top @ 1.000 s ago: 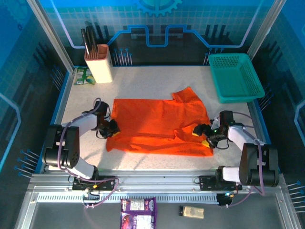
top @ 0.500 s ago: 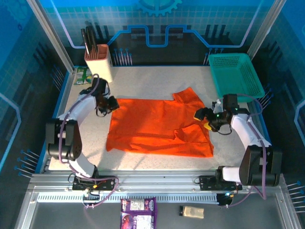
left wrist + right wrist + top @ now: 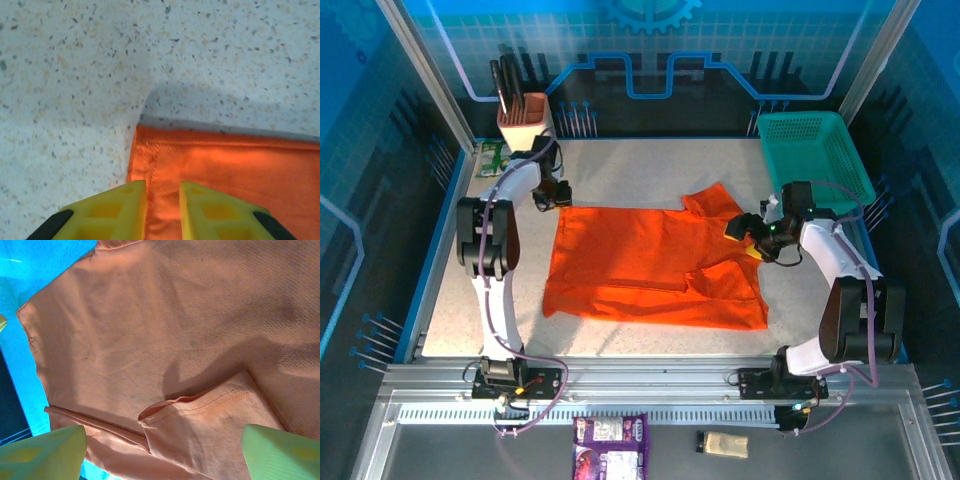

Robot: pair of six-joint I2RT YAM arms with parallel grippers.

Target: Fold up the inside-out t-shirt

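Speckled pale tabletop [image 3: 640, 165], walled by blue panels, with both arms reaching out over it from the near edge.

Left gripper [image 3: 558, 192] [image 3: 163, 200]: its yellow fingers [image 3: 125, 210] stand a narrow gap apart, clamping nothing. They hang over the far left corner of the inside-out t-shirt [image 3: 650, 265] [image 3: 240, 170]. In the left wrist view a stitched edge of the cloth shows in the slit between them, and bare table lies ahead of the tips and to their left.

Right gripper [image 3: 745, 238] [image 3: 162, 440]: released, its fingers [image 3: 45, 450] spread wide and hovering over the shirt's right end. In the right wrist view a folded flap with a stitched seam [image 3: 210, 410] lies on the cloth between the two tips, and orange cloth [image 3: 150, 330] spreads ahead of them.

Orientation of the garment: it lies flat between the two grippers with its long axis running from one to the other, left to right across the table. A straight edge closes the end at the left jaws. At the right jaws' end a sleeve [image 3: 715, 203] juts toward the far side, just beside those jaws.

Outward from the jaws: a beige holder with dark handles [image 3: 525, 125] and a green packet [image 3: 495, 158] stand just beyond the left gripper. A teal basket [image 3: 817, 160] sits beyond the right gripper, apart from the shirt.
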